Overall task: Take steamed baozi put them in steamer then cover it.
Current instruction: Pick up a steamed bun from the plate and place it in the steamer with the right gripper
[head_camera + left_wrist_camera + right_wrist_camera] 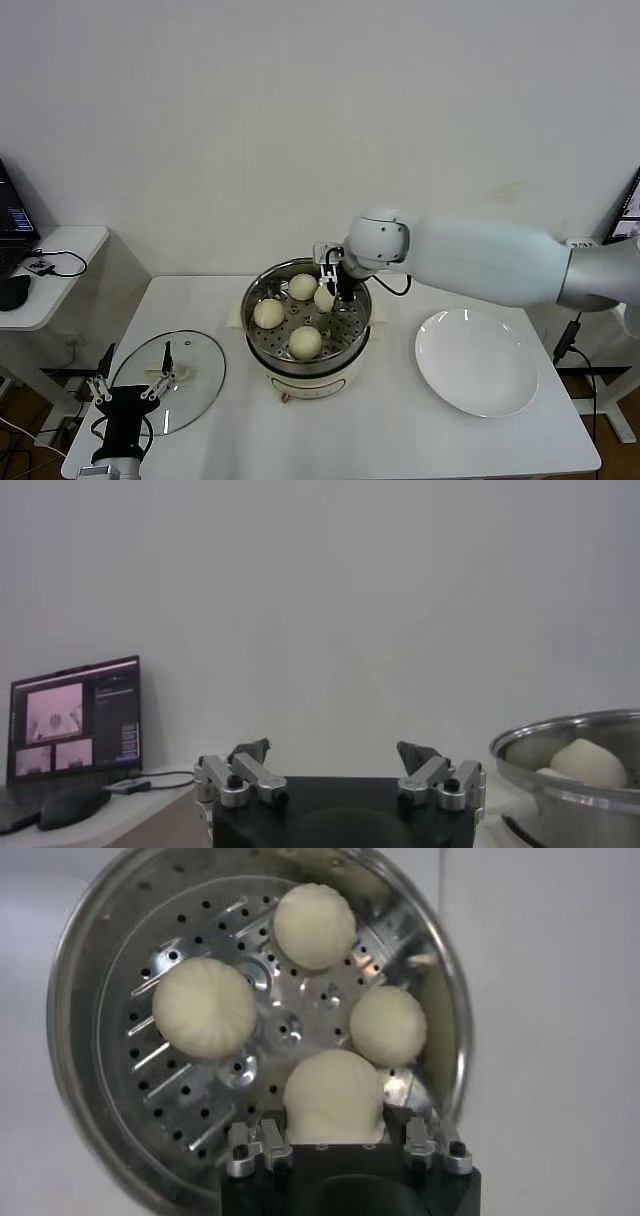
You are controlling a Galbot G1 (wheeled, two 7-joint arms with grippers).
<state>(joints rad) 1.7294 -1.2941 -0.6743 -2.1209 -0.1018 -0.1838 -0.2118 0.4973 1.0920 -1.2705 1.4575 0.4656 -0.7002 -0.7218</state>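
Observation:
The steamer (262,352) stands mid-table, its steel rim also in the right wrist view (66,1063) and the left wrist view (560,735). Three baozi (268,313) (303,286) (305,342) rest on its perforated tray. My right gripper (333,293) reaches down into the pot and is shut on a fourth baozi (333,1096), held at the tray's right side beside another bun (388,1026). The glass cover (190,365) lies flat on the table at the left. My left gripper (125,388) hovers open and empty at the cover's near edge (335,750).
A flat white plate (477,362) lies bare on the table to the right of the steamer. A side desk with a laptop and cables (40,262) stands at the far left. The table's front edge runs just below the cover and plate.

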